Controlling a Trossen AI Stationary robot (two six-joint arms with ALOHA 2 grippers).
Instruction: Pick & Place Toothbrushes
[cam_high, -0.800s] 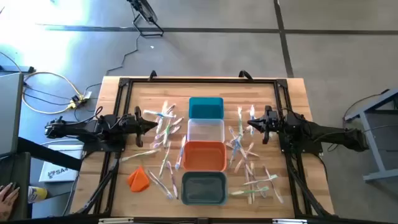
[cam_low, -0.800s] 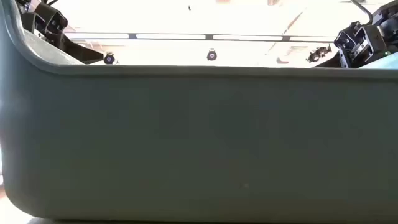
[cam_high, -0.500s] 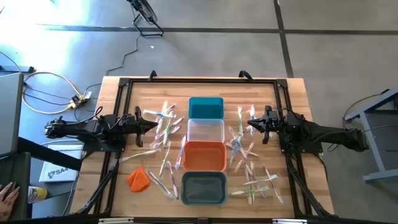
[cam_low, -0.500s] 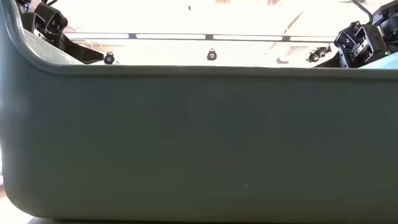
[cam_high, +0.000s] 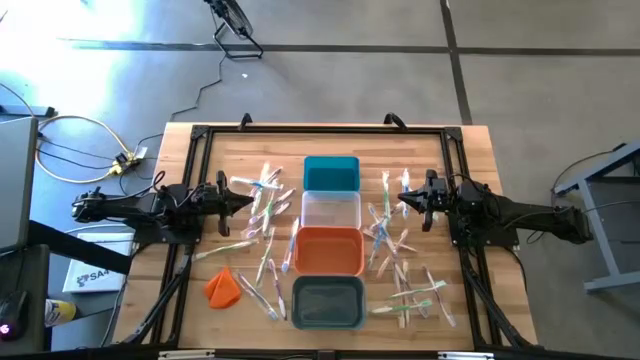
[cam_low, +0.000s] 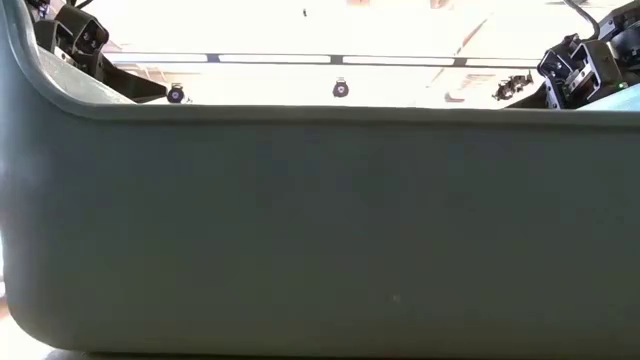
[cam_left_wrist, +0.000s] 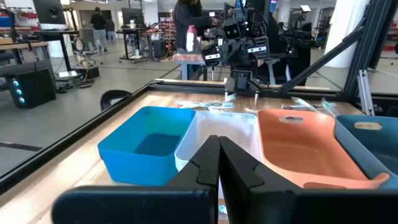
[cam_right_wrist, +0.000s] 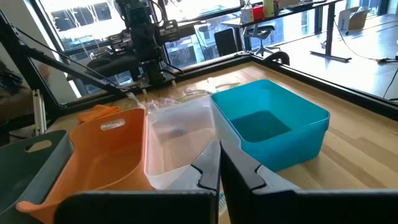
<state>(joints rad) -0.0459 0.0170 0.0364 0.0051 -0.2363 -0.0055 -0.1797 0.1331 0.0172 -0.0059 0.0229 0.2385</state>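
Observation:
Several pale toothbrushes lie flat on the wooden table in two scattered groups, one group (cam_high: 262, 215) left of the bins and one (cam_high: 400, 260) right of them. My left gripper (cam_high: 250, 199) hangs shut at the left group's edge, level and pointing toward the bins; its closed fingers (cam_left_wrist: 217, 163) hold nothing. My right gripper (cam_high: 401, 198) is shut too, level beside the right group, and its fingers (cam_right_wrist: 219, 167) are empty.
Four bins stand in a column down the table's middle: teal (cam_high: 331, 173) farthest, clear (cam_high: 331, 210), orange (cam_high: 328, 250), grey (cam_high: 327, 300) nearest. An orange cloth lump (cam_high: 222, 287) lies near left. The grey bin's wall (cam_low: 320, 230) fills the low view. People stand in the room behind.

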